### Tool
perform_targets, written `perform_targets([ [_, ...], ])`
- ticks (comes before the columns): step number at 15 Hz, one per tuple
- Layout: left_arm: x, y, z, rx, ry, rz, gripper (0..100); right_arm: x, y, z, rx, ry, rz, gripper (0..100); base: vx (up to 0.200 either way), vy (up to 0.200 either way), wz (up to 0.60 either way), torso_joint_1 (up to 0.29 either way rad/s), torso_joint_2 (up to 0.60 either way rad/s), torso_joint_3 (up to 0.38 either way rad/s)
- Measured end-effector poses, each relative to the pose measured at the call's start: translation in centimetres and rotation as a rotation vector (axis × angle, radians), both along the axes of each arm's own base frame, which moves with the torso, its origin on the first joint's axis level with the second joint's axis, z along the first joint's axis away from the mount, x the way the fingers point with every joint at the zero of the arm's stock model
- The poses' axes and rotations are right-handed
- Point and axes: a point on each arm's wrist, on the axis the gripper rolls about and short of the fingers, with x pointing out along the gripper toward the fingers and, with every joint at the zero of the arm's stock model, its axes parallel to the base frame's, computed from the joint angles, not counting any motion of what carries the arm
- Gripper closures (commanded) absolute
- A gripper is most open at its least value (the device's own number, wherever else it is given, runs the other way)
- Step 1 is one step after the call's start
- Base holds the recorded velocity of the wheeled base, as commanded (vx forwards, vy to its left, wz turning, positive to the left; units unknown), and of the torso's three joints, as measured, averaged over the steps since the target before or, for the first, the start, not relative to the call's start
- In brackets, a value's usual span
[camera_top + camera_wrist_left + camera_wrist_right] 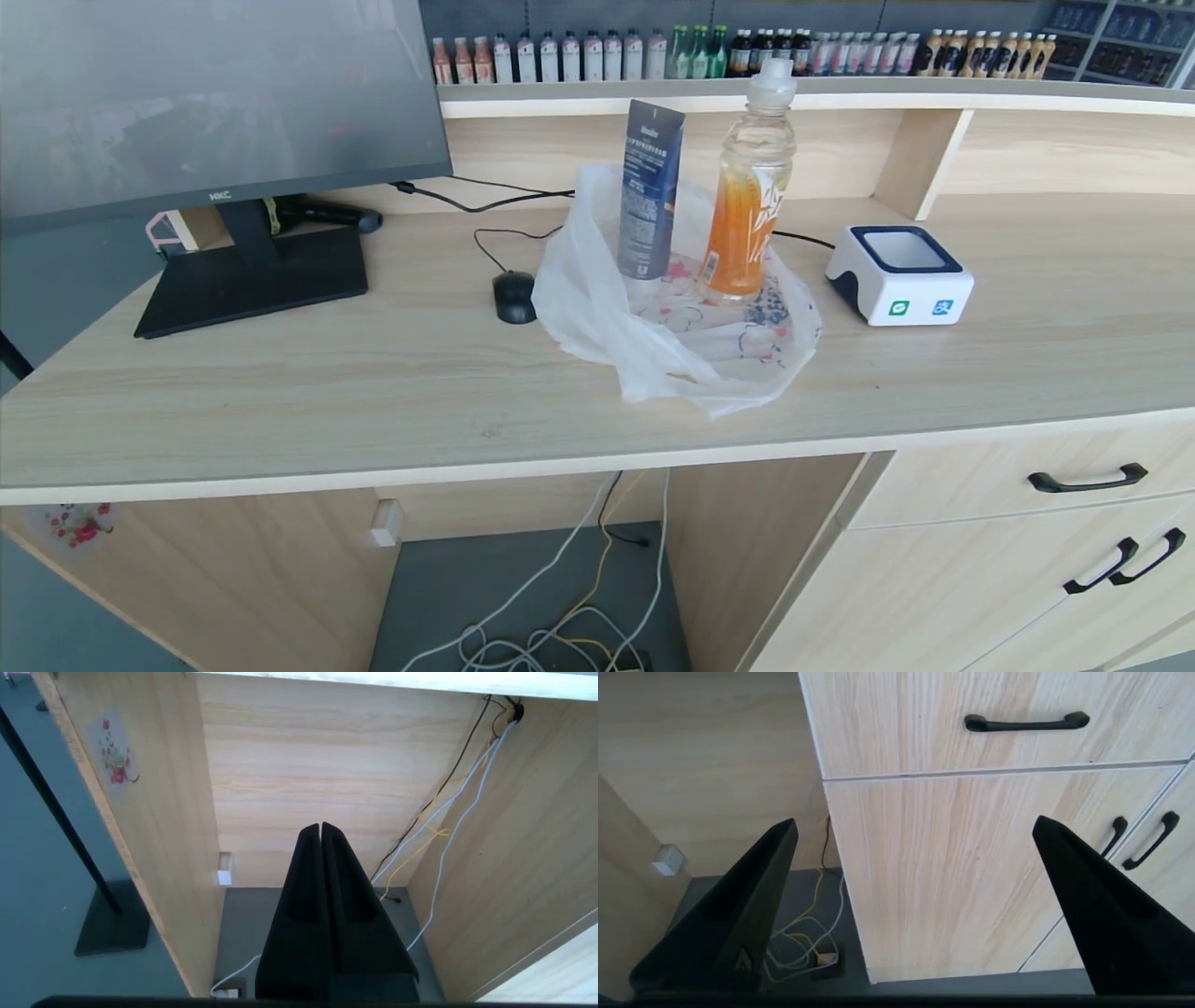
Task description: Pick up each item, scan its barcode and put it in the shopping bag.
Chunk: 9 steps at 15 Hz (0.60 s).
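On the desk (280, 401), I see tube (650, 191) and bottle (750, 187) upright in the shopping bag (579, 308); left gripper (321, 829) pressed together, right gripper (913, 826) spread apart.

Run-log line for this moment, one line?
tube and bottle upright in shopping bag | scanner beside bag | left jaws shut | right jaws open

Wooden counter (373, 392) — monitor (215, 103) at left, mouse (513, 297), white shopping bag (597, 322), scanner (898, 275) at right
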Motion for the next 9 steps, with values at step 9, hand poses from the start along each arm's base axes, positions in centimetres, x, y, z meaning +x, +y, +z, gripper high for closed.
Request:
perform_targets([
  [9, 0.00, 0.00, 0.01, -0.008, -0.001, 0.000, 100, 0.01, 0.00, 0.02, -0.007, 0.000, 0.001, 0, 0.000, -0.200, 0.00, 0.002, 0.00, 0.003],
])
